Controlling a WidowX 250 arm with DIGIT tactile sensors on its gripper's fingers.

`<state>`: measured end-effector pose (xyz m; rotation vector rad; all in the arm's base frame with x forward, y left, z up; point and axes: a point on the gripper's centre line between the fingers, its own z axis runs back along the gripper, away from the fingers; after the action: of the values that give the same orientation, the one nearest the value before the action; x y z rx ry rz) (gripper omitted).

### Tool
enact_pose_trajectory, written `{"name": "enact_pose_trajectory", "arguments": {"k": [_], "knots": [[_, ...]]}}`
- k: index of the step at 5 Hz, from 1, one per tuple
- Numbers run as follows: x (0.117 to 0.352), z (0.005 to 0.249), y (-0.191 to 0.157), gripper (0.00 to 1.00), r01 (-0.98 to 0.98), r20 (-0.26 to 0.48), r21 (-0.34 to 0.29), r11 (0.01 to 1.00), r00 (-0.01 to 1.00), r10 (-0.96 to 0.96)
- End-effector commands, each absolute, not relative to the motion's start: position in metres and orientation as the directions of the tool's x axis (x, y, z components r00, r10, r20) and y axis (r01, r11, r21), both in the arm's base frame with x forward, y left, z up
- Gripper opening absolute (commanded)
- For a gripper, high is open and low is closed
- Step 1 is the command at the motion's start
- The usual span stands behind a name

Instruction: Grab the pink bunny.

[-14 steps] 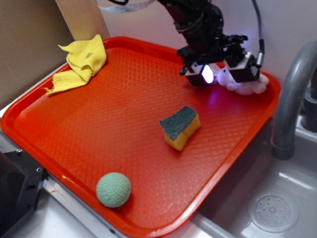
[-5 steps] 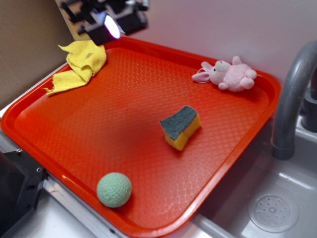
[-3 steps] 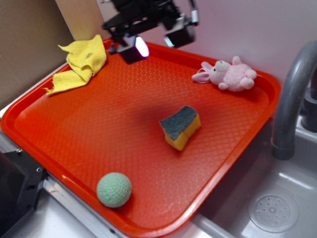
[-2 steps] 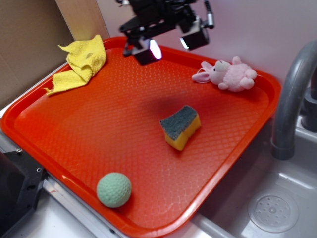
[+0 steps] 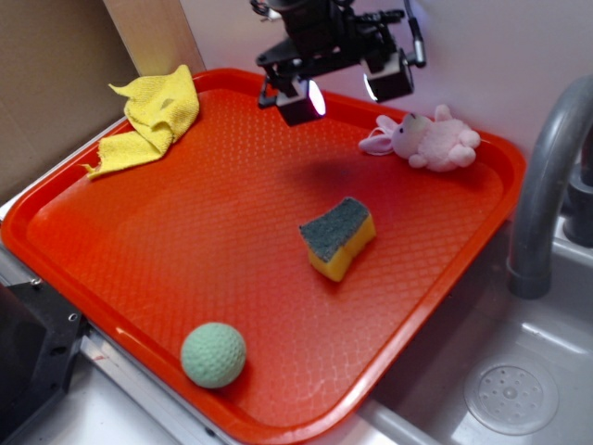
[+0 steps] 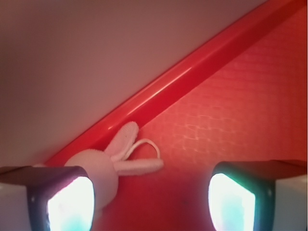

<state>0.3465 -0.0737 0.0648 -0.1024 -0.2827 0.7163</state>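
At the upper left of my exterior view a yellow cloth (image 5: 153,116) lies crumpled on the red tray (image 5: 139,241). A green ball (image 5: 213,354) sits at lower centre. At top centre I see my gripper (image 5: 350,90) hanging above the tray, fingers spread wide and holding nothing. A yellow sponge (image 5: 337,237) lies mid-frame. The pink bunny (image 5: 428,140) lies at upper right by the tray's rim, just beside the right-hand finger (image 5: 389,83). The wrist view puts its head (image 6: 103,166) at lower left, partly behind a finger (image 6: 62,202).
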Motion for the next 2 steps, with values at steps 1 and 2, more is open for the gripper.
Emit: {"name": "enact_pose_trajectory", "arguments": {"k": [1, 2], "knots": [[0.3662, 0.0687, -0.1077, 1.0, -0.51, 0.249, -0.292, 0.809, 0.776, 0.579], [0.3644, 0.0693, -0.1144, 1.0, -0.4, 0.298, -0.333, 0.854, 0.814, 0.498]]}}
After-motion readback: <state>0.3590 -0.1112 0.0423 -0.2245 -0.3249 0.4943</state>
